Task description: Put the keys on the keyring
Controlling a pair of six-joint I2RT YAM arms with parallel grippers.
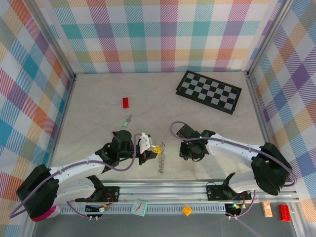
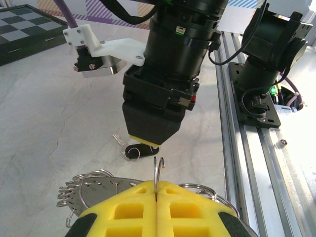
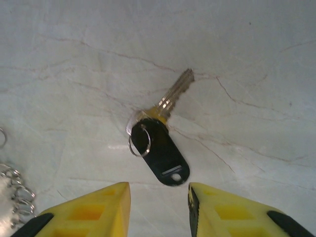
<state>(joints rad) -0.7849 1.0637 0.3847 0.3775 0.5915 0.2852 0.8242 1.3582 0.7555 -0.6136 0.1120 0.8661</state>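
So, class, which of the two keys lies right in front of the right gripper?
The black-headed key, lying flat just ahead of the open right gripper; the green-headed key lies apart, near the red brick.

green key (image 1: 127, 121), red brick (image 1: 126, 102), chequered board (image 1: 209, 92)

Keyring (image 1: 161, 160) (in left gripper) left of key (image 3: 162, 148).
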